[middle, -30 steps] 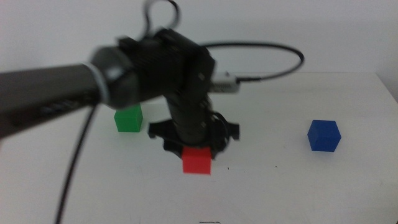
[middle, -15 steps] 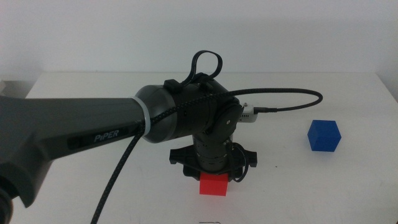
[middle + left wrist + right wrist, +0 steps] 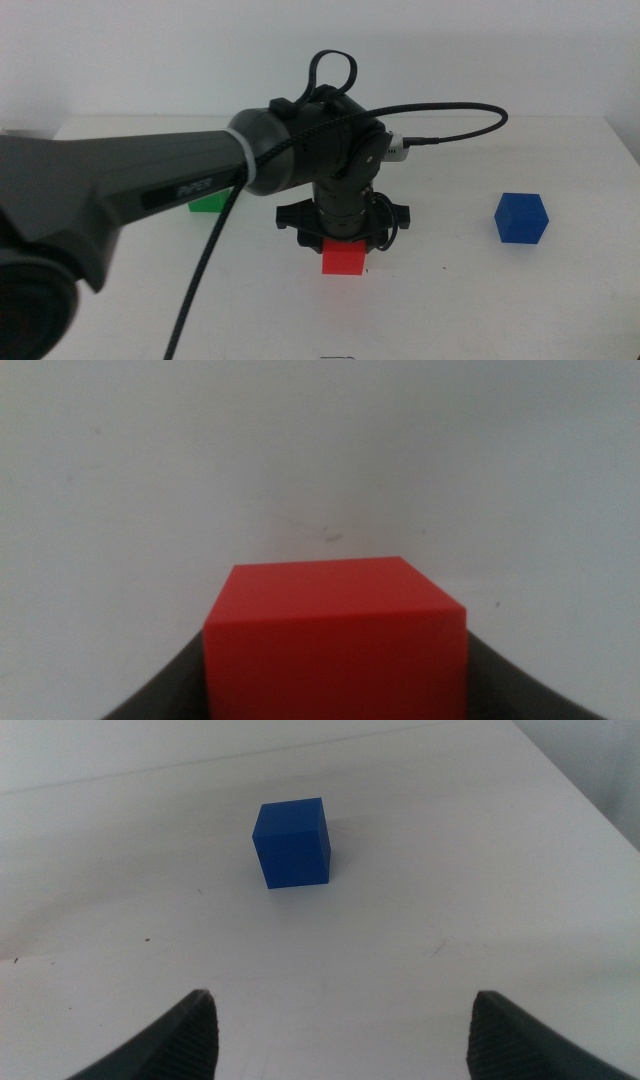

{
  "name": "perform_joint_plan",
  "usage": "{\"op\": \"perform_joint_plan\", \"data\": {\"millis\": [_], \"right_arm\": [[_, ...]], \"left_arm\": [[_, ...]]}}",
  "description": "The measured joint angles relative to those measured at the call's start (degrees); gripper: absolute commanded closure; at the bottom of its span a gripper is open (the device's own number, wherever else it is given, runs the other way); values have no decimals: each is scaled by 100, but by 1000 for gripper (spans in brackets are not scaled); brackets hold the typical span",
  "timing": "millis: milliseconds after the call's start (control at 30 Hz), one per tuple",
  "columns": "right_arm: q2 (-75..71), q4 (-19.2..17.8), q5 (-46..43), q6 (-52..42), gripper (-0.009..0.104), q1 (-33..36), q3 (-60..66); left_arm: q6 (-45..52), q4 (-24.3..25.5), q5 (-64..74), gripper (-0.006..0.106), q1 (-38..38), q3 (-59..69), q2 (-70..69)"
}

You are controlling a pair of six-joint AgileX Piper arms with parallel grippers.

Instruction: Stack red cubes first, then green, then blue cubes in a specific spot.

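Red cube (image 3: 336, 635) clamped between left gripper (image 3: 342, 238) jaws, right gripper (image 3: 340, 1030) spread wide.

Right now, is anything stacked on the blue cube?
No. In the right wrist view the blue cube sits alone on the white table, its top face bare.

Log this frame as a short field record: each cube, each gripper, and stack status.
red cube: between the jaws of the left gripper, at table centre
green cube: on the table, mostly hidden behind the left arm
blue cube: alone on the table, right side
right gripper: jaws open, empty, facing the blue cube, out of middle view
stack: none yet; no cube on another
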Motion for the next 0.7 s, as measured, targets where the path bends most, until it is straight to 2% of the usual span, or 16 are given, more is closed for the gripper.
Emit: {"op": "perform_joint_plan", "data": {"millis": [233,700], "right_arm": [[0,0,0,0,32,0,0],[0,-6,5,0,32,0,0]], "left_arm": [[-38,-184,-41,102,0,-172,342],[-64,-126,-232,102,0,-209,607]]}}
